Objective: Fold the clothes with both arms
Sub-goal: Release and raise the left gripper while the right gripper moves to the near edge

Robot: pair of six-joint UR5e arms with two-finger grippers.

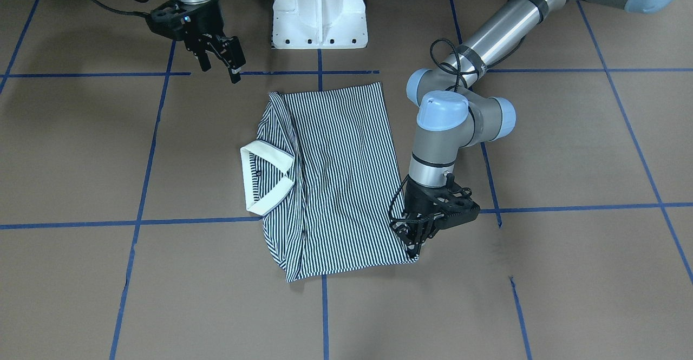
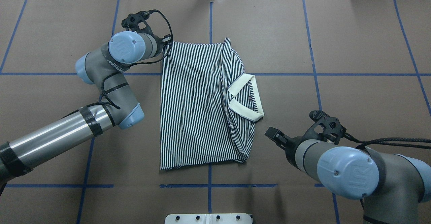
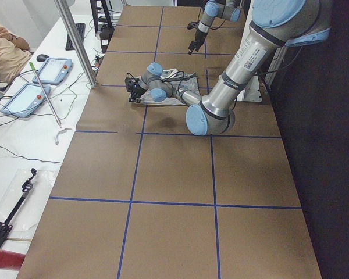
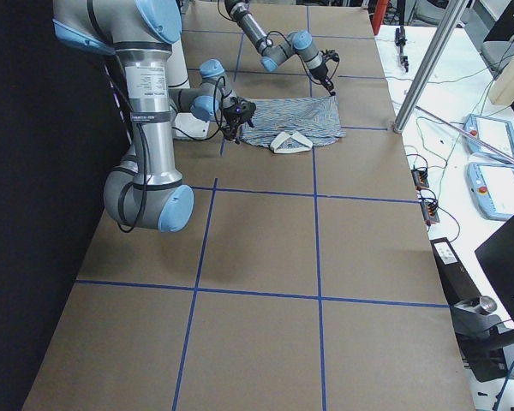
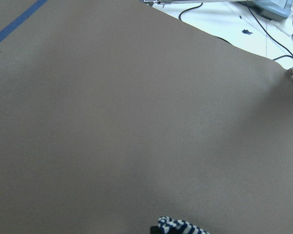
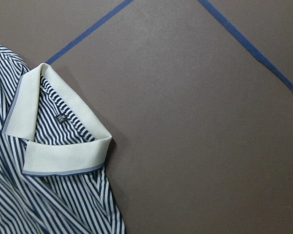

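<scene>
The shirt (image 2: 195,106) lies flat on the desk (image 2: 353,42), midway between the arms, in front of the pedestal (image 1: 319,11). Its collar (image 2: 244,97) is on the robot's right side, its hem on the left. The left tool (image 1: 414,241) is at the shirt's far left corner, touching it. The right tool (image 1: 221,66) hangs to the right of the shirt's near right corner, apart from it.

A brown paper-covered counter (image 2: 353,32) is crossed by a grid of blue tape lines (image 2: 367,74). A white metal pedestal base (image 1: 319,8) stands midway along one long edge. A white side counter (image 3: 23,136) (seen from the left end) holds two blue-framed tablets (image 3: 54,70) beside a silver upright post (image 3: 75,40).
</scene>
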